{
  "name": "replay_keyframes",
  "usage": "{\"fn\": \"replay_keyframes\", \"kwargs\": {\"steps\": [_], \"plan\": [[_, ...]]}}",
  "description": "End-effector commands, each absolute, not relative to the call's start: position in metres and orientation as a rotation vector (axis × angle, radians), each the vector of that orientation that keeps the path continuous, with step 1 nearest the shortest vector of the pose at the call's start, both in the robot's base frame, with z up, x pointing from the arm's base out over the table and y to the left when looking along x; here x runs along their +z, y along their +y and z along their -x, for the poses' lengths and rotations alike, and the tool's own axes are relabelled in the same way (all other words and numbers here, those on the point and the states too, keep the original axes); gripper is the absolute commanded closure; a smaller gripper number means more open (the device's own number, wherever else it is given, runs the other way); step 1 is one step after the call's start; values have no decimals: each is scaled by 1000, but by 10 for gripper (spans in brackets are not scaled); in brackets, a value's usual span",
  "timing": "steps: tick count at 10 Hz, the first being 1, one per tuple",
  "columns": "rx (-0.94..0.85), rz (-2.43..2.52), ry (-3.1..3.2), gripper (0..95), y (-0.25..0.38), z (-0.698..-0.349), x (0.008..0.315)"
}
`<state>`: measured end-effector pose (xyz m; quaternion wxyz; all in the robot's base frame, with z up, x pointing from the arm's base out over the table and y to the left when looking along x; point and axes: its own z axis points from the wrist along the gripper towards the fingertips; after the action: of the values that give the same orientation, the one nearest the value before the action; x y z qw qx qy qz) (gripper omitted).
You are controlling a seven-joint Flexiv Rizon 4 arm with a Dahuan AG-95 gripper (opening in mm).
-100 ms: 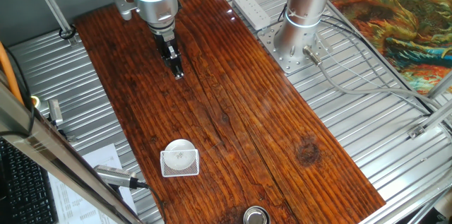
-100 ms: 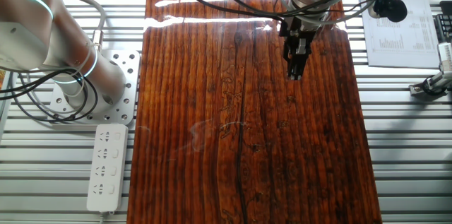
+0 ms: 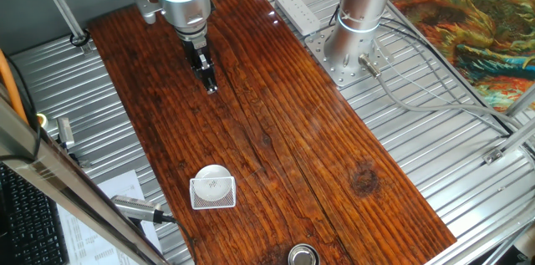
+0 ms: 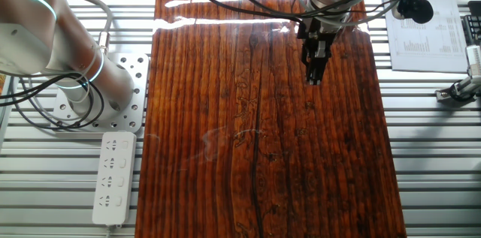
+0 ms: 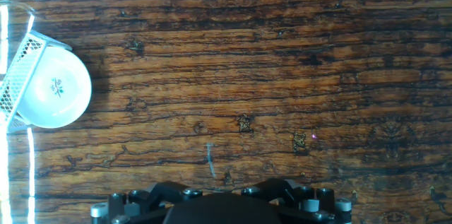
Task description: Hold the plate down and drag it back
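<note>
The small round white plate (image 3: 211,173) with a tiny dark mark at its centre stands in a white wire-mesh rack (image 3: 201,201) near the front left of the wooden table. In the hand view the plate (image 5: 53,86) is at the far left, in the rack (image 5: 13,86). My gripper (image 3: 210,86) hangs far from the plate, over the back part of the table, with its fingers apart and nothing between them. It also shows in the other fixed view (image 4: 313,79), where the plate is out of view. The hand view shows the hand's dark body and the spread fingertips at its bottom edge.
A shiny metal cup (image 3: 303,256) stands at the table's front edge. The arm's base (image 3: 355,43) and a white power strip (image 3: 297,10) are off the table's right side. A printed sheet (image 4: 427,31) lies beside the table.
</note>
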<state>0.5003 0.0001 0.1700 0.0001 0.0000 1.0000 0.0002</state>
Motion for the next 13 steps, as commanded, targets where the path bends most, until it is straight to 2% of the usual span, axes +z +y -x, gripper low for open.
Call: {"fn": "replay_keyframes", "kwargs": {"steps": [1,13], "plan": [[0,0,3142,950,0,-500,170],[-8,79,3160,950,0,-498,175]]}}
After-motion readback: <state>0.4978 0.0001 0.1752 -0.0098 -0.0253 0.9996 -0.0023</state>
